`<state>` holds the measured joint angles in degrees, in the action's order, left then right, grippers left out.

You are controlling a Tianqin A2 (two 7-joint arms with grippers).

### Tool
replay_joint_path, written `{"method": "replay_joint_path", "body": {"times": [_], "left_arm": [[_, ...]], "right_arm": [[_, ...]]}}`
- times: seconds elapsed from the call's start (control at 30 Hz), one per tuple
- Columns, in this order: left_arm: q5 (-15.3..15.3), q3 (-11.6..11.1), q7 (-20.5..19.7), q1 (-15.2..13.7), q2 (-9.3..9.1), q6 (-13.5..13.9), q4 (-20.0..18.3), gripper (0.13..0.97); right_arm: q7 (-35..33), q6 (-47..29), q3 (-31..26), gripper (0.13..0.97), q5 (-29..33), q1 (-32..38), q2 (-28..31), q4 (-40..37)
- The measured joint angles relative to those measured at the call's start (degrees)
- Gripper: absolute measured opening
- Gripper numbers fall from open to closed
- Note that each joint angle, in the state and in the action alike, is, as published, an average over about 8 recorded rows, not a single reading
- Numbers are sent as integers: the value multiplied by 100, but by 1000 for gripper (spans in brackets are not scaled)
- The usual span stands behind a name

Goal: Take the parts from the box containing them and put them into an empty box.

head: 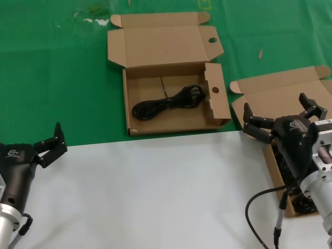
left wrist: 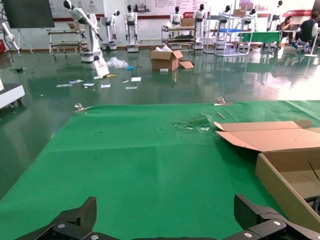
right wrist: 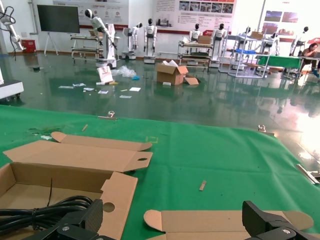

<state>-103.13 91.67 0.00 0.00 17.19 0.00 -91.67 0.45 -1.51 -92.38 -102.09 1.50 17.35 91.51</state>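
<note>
The wide box with round holes (head: 220, 111) lies open on the green cloth, and one black coiled cord (head: 168, 104) rests inside it. At the right edge sits the plain-lidded box (head: 282, 91), with more black cords (head: 306, 203) showing in it beneath my right arm. My right gripper (head: 280, 111) hangs open and empty above that box's open lid. In the right wrist view its open gripper (right wrist: 175, 222) frames the plain lid (right wrist: 225, 220), with the holed box (right wrist: 117, 195) and its cord (right wrist: 35, 212) to one side. My left gripper (head: 52, 145) waits open at the lower left.
White tabletop (head: 155, 192) fills the near half and green cloth (head: 52, 78) the far half. A small scrap (head: 260, 53) and white debris (head: 96, 21) lie on the cloth. A black cable (head: 257, 207) loops from my right arm.
</note>
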Motion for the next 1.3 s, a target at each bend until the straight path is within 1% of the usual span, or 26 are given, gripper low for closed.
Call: {"method": "replay_joint_path", "body": {"times": [1.3], "left_arm": [[0,0,1,0,0,0,0,966]], "right_arm": [[0,0,0,966,0,0,0,0]]}}
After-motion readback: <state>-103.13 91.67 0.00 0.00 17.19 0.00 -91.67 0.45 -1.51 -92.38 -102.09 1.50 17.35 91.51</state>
